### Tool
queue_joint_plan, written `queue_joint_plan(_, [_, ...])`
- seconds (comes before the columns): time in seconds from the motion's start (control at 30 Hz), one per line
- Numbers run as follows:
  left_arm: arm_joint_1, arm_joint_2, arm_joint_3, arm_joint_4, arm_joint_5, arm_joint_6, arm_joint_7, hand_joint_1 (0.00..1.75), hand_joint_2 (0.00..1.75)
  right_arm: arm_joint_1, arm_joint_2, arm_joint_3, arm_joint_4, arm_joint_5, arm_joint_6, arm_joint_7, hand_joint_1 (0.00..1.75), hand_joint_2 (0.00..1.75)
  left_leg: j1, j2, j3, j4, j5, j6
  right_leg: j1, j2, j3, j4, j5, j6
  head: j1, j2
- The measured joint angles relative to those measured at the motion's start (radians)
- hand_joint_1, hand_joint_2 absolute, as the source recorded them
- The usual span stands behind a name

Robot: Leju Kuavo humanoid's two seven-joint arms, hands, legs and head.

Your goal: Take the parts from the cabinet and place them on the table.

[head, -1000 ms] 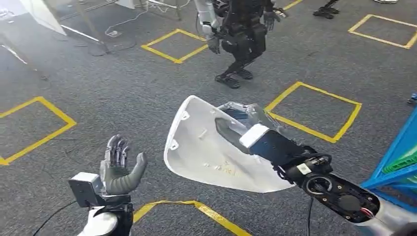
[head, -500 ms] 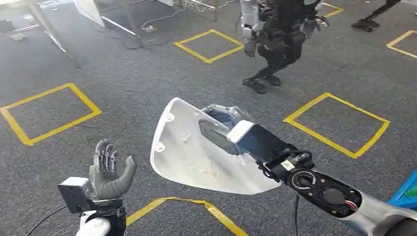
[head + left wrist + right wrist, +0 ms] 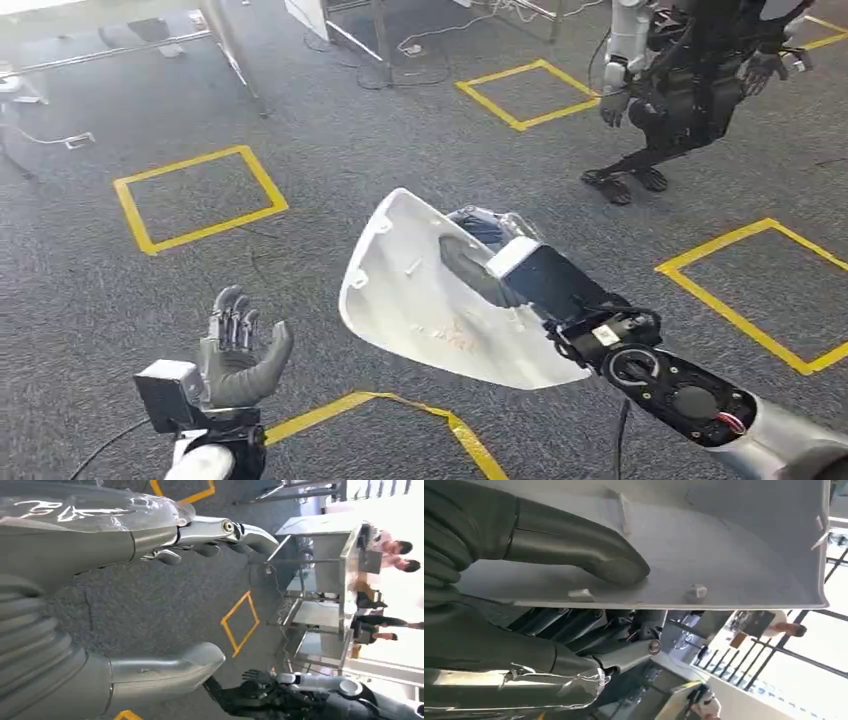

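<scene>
A large white curved plastic part (image 3: 425, 300) hangs above the grey carpet in the middle of the head view. My right hand (image 3: 490, 262) grips it, thumb pressed on its inner face and fingers behind its far edge. The right wrist view shows the thumb (image 3: 589, 555) lying on the part (image 3: 734, 545) and the fingers (image 3: 569, 625) under its rim. My left hand (image 3: 238, 350) is raised at the lower left, upright, fingers apart, holding nothing; the left wrist view shows that hand (image 3: 165, 595) with thumb and fingers spread.
Grey carpet with yellow tape squares (image 3: 195, 195) lies all around. Another humanoid robot (image 3: 690, 90) stands at the upper right. Table legs (image 3: 235, 55) and cables sit along the far edge. People (image 3: 395, 555) stand by metal tables in the left wrist view.
The camera has turned left: the tape squares and the other robot slid right in the picture, and the blue frame left the view. Both hands keep their poses, the right still holding the part.
</scene>
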Motion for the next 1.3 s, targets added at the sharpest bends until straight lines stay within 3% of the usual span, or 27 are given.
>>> queue_joint_plan(0.07, [0.000,0.002,0.000,0.000,-0.002,0.000,0.000,0.00,1.75,0.008,-0.001,-0.009,-0.003,0.011,-0.003,0.010,1.75,1.75,0.006,0.033,-0.084,0.170,-0.073,-0.007,0.006,-0.025,0.001,0.000,-0.002,-0.005,-0.008,0.000])
queue_joint_plan(0.13, [0.006,0.005,0.000,0.000,-0.006,0.000,0.000,0.00,1.75,0.018,-0.003,-0.015,-0.010,0.020,-0.003,0.023,1.75,1.75,0.007,0.039,-0.137,0.264,-0.089,-0.010,0.006,-0.051,0.002,0.001,-0.005,-0.006,-0.016,0.000])
queue_joint_plan(0.17, [0.009,0.007,0.000,0.000,-0.006,0.000,0.000,0.00,1.75,0.019,-0.004,-0.018,-0.013,0.025,-0.002,0.028,1.75,1.75,0.008,0.041,-0.124,0.233,-0.062,-0.009,0.006,-0.062,0.003,0.001,-0.007,-0.006,-0.021,0.000])
queue_joint_plan(0.23, [0.012,0.008,0.001,0.000,-0.007,-0.001,0.000,0.00,1.75,0.018,-0.005,-0.027,-0.022,0.029,-0.003,0.036,1.75,1.75,0.007,0.053,-0.039,0.067,0.021,-0.002,0.006,-0.082,0.011,0.001,-0.012,-0.001,-0.027,0.000])
queue_joint_plan(0.27, [0.012,0.008,0.001,-0.002,-0.008,-0.002,-0.001,0.00,1.75,0.018,-0.005,-0.031,-0.027,0.031,-0.004,0.042,1.75,1.75,0.004,0.084,0.014,-0.028,0.057,0.005,0.007,-0.091,0.017,0.000,-0.016,0.002,-0.029,0.000])
queue_joint_plan(0.3, [0.011,0.008,0.001,-0.005,-0.012,-0.002,-0.003,0.00,1.75,0.019,-0.006,-0.037,-0.033,0.032,-0.004,0.045,1.75,1.75,-0.011,0.124,0.034,-0.069,0.047,0.011,0.017,-0.099,0.018,0.002,-0.022,0.008,-0.034,0.000])
queue_joint_plan(0.43, [0.020,0.008,0.003,-0.013,-0.020,0.003,-0.010,0.00,1.75,0.015,-0.010,-0.045,-0.042,0.042,-0.006,0.053,1.75,1.75,-0.009,0.074,0.026,-0.068,0.049,0.030,0.020,-0.133,0.028,-0.001,-0.030,0.026,-0.023,0.000])
queue_joint_plan(0.47, [0.025,0.008,0.004,-0.019,-0.021,0.003,-0.010,0.00,1.75,0.014,-0.012,-0.049,-0.048,0.044,-0.009,0.056,1.75,1.75,0.001,0.065,0.035,-0.076,0.053,0.036,0.012,-0.112,0.026,0.010,-0.044,0.032,-0.021,0.000])
queue_joint_plan(0.5, [0.024,0.009,0.006,-0.024,-0.022,0.002,-0.014,0.00,1.75,0.013,-0.016,-0.053,-0.052,0.046,-0.012,0.057,1.75,1.75,0.003,0.055,0.036,-0.077,0.052,0.041,0.011,-0.065,0.009,0.057,-0.076,0.034,-0.016,0.000])
queue_joint_plan(0.53, [0.024,0.009,0.006,-0.024,-0.022,-0.002,-0.014,0.00,1.75,0.013,-0.020,-0.058,-0.056,0.049,-0.018,0.060,1.75,1.75,0.003,0.045,0.036,-0.077,0.053,0.045,0.011,-0.041,-0.028,0.139,-0.120,0.034,-0.005,0.000])
queue_joint_plan(0.6, [0.028,0.008,0.006,-0.024,-0.021,-0.005,-0.013,0.00,1.75,0.020,-0.028,-0.062,-0.059,0.053,-0.022,0.064,1.75,1.75,0.002,0.021,0.036,-0.077,0.052,0.046,0.012,-0.026,-0.110,0.302,-0.182,0.039,0.011,0.000])
queue_joint_plan(0.63, [0.031,0.008,0.006,-0.024,-0.021,-0.006,-0.013,0.00,1.75,0.025,-0.032,-0.063,-0.061,0.056,-0.023,0.066,1.75,1.75,0.001,0.007,0.037,-0.076,0.052,0.046,0.012,-0.024,-0.133,0.341,-0.184,0.039,0.015,0.000])
queue_joint_plan(0.7, [0.033,0.008,0.007,-0.024,-0.020,-0.008,-0.013,0.00,1.75,0.029,-0.037,-0.064,-0.067,0.061,-0.023,0.067,1.75,1.75,0.002,-0.021,0.038,-0.073,0.052,0.046,0.011,-0.022,-0.108,0.262,-0.113,0.036,0.024,0.000])
queue_joint_plan(0.73, [0.032,0.008,0.007,-0.024,-0.020,-0.008,-0.013,0.00,1.75,0.029,-0.038,-0.066,-0.069,0.062,-0.023,0.067,1.75,1.75,0.002,-0.035,0.038,-0.070,0.051,0.044,0.010,-0.015,-0.069,0.168,-0.058,0.033,0.029,0.000])
queue_joint_plan(0.77, [0.032,0.008,0.007,-0.024,-0.020,-0.008,-0.013,0.00,1.75,0.029,-0.040,-0.069,-0.073,0.062,-0.023,0.067,1.75,1.75,0.003,-0.046,0.038,-0.065,0.049,0.041,0.008,0.010,-0.032,0.078,-0.011,0.031,0.032,0.000])
queue_joint_plan(0.8, [0.032,0.008,0.007,-0.024,-0.020,-0.008,-0.015,0.00,1.75,0.029,-0.042,-0.070,-0.074,0.062,-0.023,0.067,1.75,1.75,0.001,-0.055,0.034,-0.062,0.048,0.037,0.003,0.062,-0.013,0.038,-0.016,0.027,0.034,0.000])
queue_joint_plan(0.87, [0.031,0.008,0.007,-0.024,-0.018,-0.008,-0.022,0.00,1.75,0.030,-0.045,-0.071,-0.076,0.062,-0.023,0.071,1.75,1.75,0.003,-0.074,0.021,-0.058,0.055,0.025,0.006,0.055,-0.013,0.024,-0.017,0.023,0.027,0.000])
queue_joint_plan(0.93, [0.035,0.008,0.008,-0.024,-0.015,-0.010,-0.028,0.00,1.75,0.022,-0.047,-0.071,-0.077,0.062,-0.024,0.072,1.75,1.75,0.004,-0.093,0.020,-0.066,0.061,0.014,0.009,0.039,-0.011,0.019,-0.013,0.009,0.026,0.000])
queue_joint_plan(0.97, [0.035,0.008,0.009,-0.024,-0.014,-0.011,-0.031,0.00,1.75,0.018,-0.047,-0.071,-0.077,0.062,-0.024,0.075,1.75,1.75,0.005,-0.084,0.017,-0.060,0.055,0.012,-0.003,0.027,-0.004,0.011,-0.008,0.002,0.025,0.000])
queue_joint_plan(1.0, [0.035,0.008,0.010,-0.025,-0.013,-0.011,-0.034,0.00,1.75,0.017,-0.047,-0.071,-0.079,0.059,-0.023,0.078,1.75,1.75,-0.004,-0.029,0.006,-0.030,0.032,0.006,-0.001,0.022,-0.001,0.007,-0.006,-0.002,0.018,0.000])
queue_joint_plan(1.03, [0.032,0.008,0.010,-0.025,-0.013,-0.012,-0.035,0.00,1.75,0.016,-0.049,-0.071,-0.081,0.058,-0.025,0.080,1.75,1.75,-0.001,0.007,-0.028,0.040,-0.010,0.001,0.001,0.012,-0.001,0.007,-0.005,-0.006,0.003,0.000])
queue_joint_plan(1.1, [0.034,0.008,0.010,-0.024,-0.017,-0.008,-0.035,0.00,1.75,0.018,-0.051,-0.070,-0.082,0.049,-0.025,0.082,1.75,1.75,0.004,0.035,-0.111,0.217,-0.084,-0.007,0.004,-0.005,-0.003,0.007,-0.006,-0.008,-0.008,0.000])
queue_joint_plan(1.13, [0.036,0.008,0.010,-0.024,-0.021,0.003,-0.035,0.00,1.75,0.018,-0.052,-0.070,-0.080,0.043,-0.029,0.077,1.75,1.75,0.006,0.039,-0.137,0.271,-0.097,-0.009,0.004,-0.012,-0.003,0.007,-0.006,-0.008,-0.012,0.000])
queue_joint_plan(1.17, [0.038,0.008,0.010,-0.024,-0.023,0.010,-0.035,0.00,1.75,0.018,-0.053,-0.070,-0.079,0.040,-0.032,0.072,1.75,1.75,0.007,0.039,-0.136,0.269,-0.085,-0.010,0.004,-0.017,-0.003,0.007,-0.006,-0.008,-0.016,0.000])
queue_joint_plan(1.2, [0.039,0.008,0.011,-0.024,-0.024,0.016,-0.035,0.00,1.75,0.018,-0.053,-0.070,-0.077,0.039,-0.037,0.065,1.75,1.75,0.009,0.040,-0.109,0.218,-0.053,-0.009,0.003,-0.022,-0.002,0.007,-0.007,-0.007,-0.021,0.000])
queue_joint_plan(1.27, [0.040,0.007,0.011,-0.025,-0.021,0.019,-0.035,0.00,1.75,0.017,-0.053,-0.070,-0.074,0.029,-0.042,0.054,1.75,1.75,0.009,0.042,-0.007,0.029,0.029,-0.001,0.004,-0.026,0.003,0.007,-0.010,-0.003,-0.026,0.000])
queue_joint_plan(1.3, [0.039,0.007,0.011,-0.025,-0.015,0.019,-0.036,0.00,1.75,0.017,-0.053,-0.070,-0.074,0.027,-0.046,0.049,1.75,1.75,0.008,0.048,0.037,-0.050,0.046,0.006,0.004,-0.028,0.004,0.007,-0.012,0.000,-0.029,0.000])
